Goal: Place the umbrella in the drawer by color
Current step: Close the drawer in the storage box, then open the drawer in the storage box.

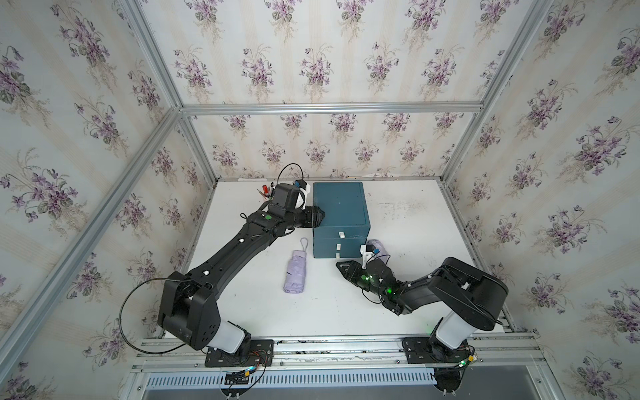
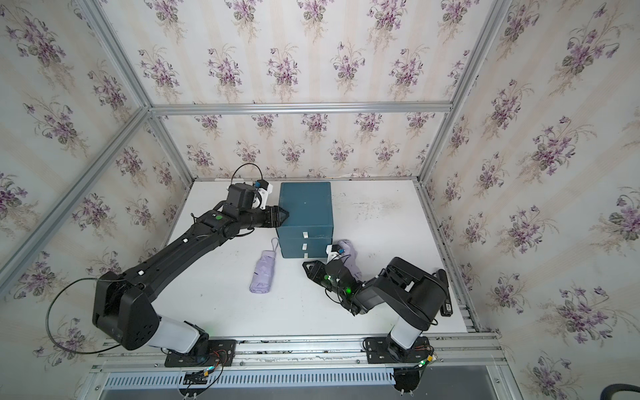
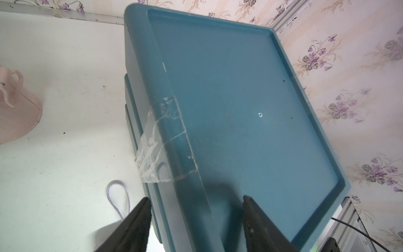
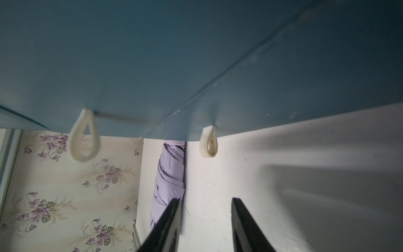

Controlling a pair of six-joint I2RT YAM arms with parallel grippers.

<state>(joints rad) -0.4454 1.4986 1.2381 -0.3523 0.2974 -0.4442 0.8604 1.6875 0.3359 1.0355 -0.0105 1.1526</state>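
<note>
Umbrella: lilac umbrella [image 1: 296, 272], folded, lies flat on the counter [image 1: 415, 242] just beside the front corner of the drawer unit [image 1: 341, 207]. Its strap end points toward the unit. Nothing holds it.
Second umbrella: second lilac umbrella [image 4: 171, 172] lies against the unit's other side, partly hidden behind the right arm in both top views.
Drawer unit: blue, three drawers stacked, all shut. I can make out no colour marks on the fronts.
Handles: white loops. The bottom loop [image 4: 209, 141] sits just above the counter, the middle loop [image 4: 84, 139] on the next drawer up.
Right claw: right claw [image 4: 206, 209] is low in front of the unit, jaws apart with nothing between them. It is lined up roughly with the bottom loop and short of it.
Left claw: left claw [image 3: 196, 207] has its jaws apart and straddles the unit's top side edge. I cannot tell whether it is touching.
Step in hand: opening a drawer, it seems. The umbrella pick-up is not yet begun.
Next move: ease the right claw forward until the loop sits between the jaws. Then close and pull straight out, with the left arm bracing the unit against sliding.
</note>
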